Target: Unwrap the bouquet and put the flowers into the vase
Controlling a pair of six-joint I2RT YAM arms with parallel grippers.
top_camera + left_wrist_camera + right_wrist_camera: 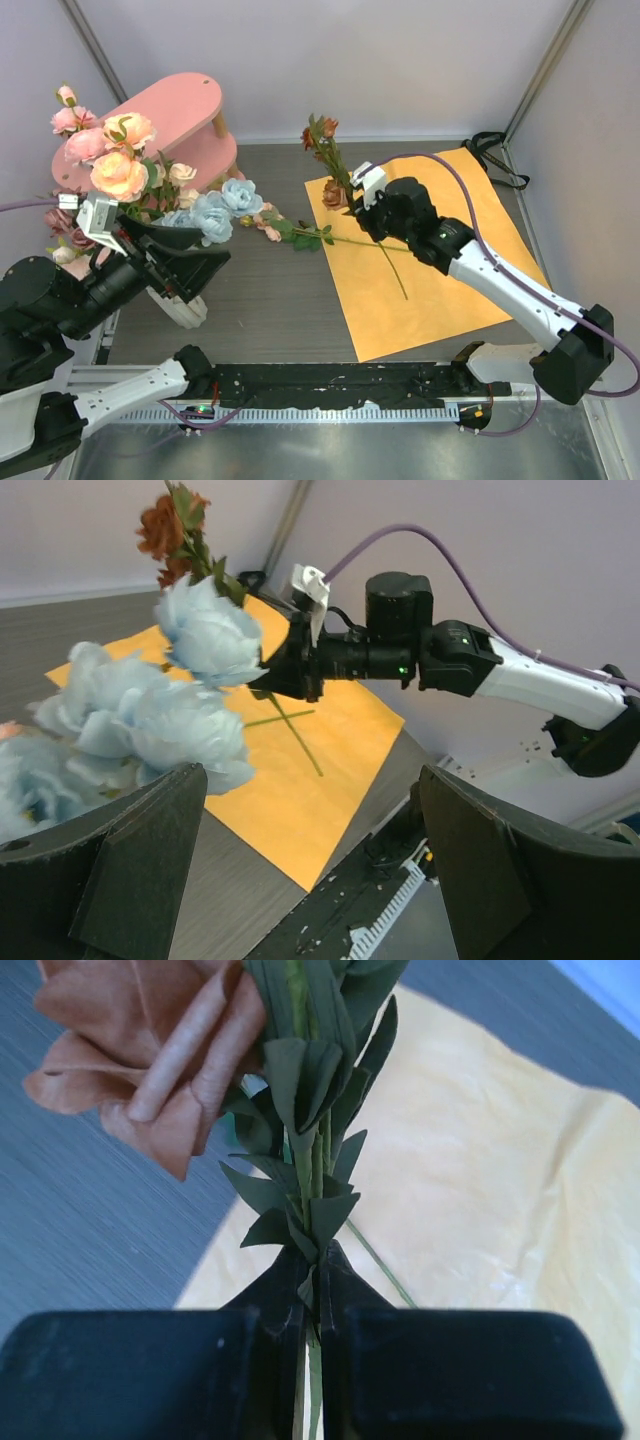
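R pincer (310, 1272) tight on flower stem (318, 1150), rust bloom (150, 1050) just beyond

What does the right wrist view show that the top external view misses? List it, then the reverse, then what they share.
Only right wrist: the right gripper pinched shut around the leafy stem. Only top external: the open left gripper, pale-blue flowers, pink stand. Both: that stem, a rust rose, the orange sheet.
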